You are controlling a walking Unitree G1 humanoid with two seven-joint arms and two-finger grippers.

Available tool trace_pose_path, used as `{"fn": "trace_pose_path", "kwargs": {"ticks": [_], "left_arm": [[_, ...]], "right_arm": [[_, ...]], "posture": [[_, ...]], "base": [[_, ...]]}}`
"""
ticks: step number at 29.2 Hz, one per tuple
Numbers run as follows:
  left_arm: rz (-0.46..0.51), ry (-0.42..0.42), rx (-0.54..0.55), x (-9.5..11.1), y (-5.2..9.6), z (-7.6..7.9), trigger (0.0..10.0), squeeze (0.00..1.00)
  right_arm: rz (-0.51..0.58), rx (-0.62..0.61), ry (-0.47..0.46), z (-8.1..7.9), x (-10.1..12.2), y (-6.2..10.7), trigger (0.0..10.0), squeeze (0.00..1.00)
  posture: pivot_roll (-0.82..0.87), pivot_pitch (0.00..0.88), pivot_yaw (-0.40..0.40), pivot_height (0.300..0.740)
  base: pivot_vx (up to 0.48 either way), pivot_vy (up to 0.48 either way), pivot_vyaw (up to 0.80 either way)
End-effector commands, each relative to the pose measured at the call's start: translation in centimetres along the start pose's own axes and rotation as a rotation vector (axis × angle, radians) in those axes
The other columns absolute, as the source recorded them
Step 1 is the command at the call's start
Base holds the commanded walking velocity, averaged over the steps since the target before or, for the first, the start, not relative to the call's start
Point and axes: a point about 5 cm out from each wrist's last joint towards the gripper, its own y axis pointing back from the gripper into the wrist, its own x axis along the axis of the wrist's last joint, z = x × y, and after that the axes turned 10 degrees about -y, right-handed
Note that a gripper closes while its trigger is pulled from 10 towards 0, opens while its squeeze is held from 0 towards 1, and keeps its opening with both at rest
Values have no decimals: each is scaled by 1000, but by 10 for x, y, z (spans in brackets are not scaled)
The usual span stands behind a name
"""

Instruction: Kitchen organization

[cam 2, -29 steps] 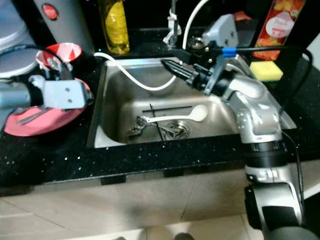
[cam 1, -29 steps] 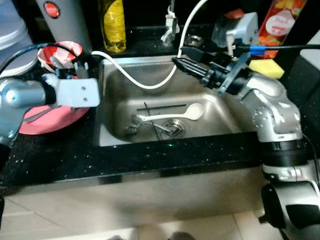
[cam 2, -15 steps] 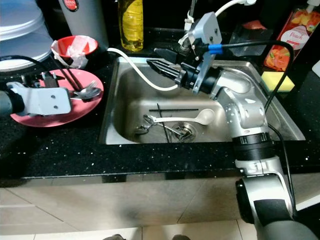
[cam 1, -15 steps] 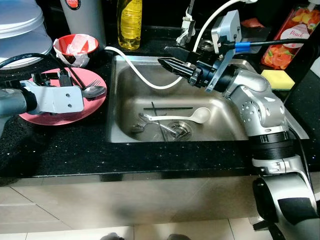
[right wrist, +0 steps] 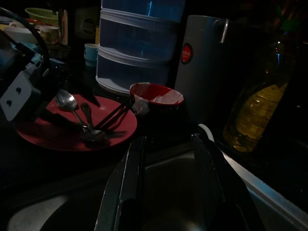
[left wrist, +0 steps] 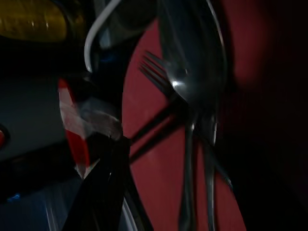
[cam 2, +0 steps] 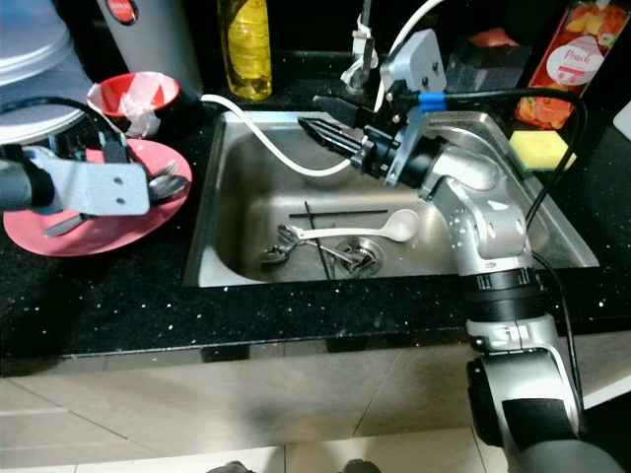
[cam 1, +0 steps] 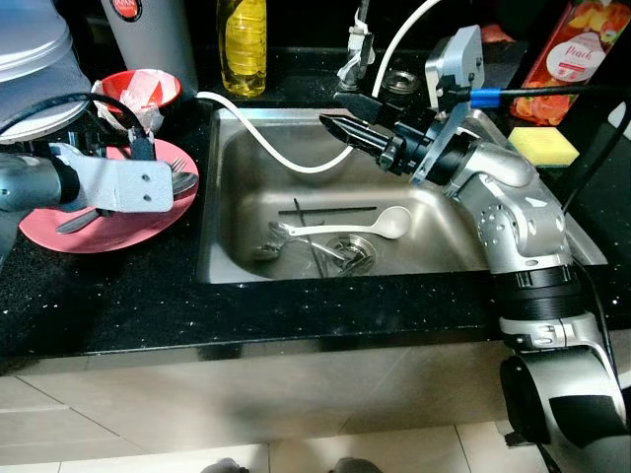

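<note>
Right gripper (cam 2: 314, 115) reaching left over the sink's (cam 2: 212, 187) far side, fingers spread, left gripper (cam 1: 138, 146) hovering over the pink plate (cam 1: 94, 232), finger state unclear

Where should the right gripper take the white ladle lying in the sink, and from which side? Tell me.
Grip the white ladle at mid-handle, coming straight down from above with the right gripper. The thin handle lies nearly flat across the sink floor, bowl toward the robot's right. The far handle end sits among metal cutlery near the drain, so mid-handle looks the least crowded.

sink (cam 1: 237, 158): brushed steel | counter (cam 1: 296, 310): glossy speckled black stone | spoon (cam 1: 380, 224): white plastic
</note>
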Motion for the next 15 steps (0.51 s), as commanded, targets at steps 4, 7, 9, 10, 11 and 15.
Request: {"fn": "trace_pose_path", "kwargs": {"ticks": [4, 7, 9, 10, 11, 15], "left_arm": [[-106, 60, -62, -19, -2, 15, 10000, 0], [-147, 78, -61, -27, -8, 22, 8078, 0], [-162, 106, -49, -31, -15, 28, 6039, 0], [-167, 121, -39, -32, -18, 30, 2941, 0], [-176, 167, -14, -35, -23, 36, 0, 0], [-176, 186, -9, -36, -25, 40, 0, 0]], "right_arm": [[20, -1, 22, -1, 4, 2, 10000, 0], [21, 3, 20, -1, 4, 1, 10000, 0], [22, 7, 19, -1, 4, 0, 10000, 0], [22, 8, 19, -2, 4, -1, 10000, 0], [23, 10, 18, -2, 4, -1, 10000, 0], [22, 9, 18, -2, 4, 0, 10000, 0]], "posture": [[10, 35, -7, 740], [11, 34, -8, 740], [11, 34, -11, 740], [11, 34, -11, 740], [5, 37, -9, 740], [3, 38, -7, 740]], "base": [[0, 0, 0], [0, 0, 0], [0, 0, 0], [0, 0, 0], [0, 0, 0], [0, 0, 0]]}}
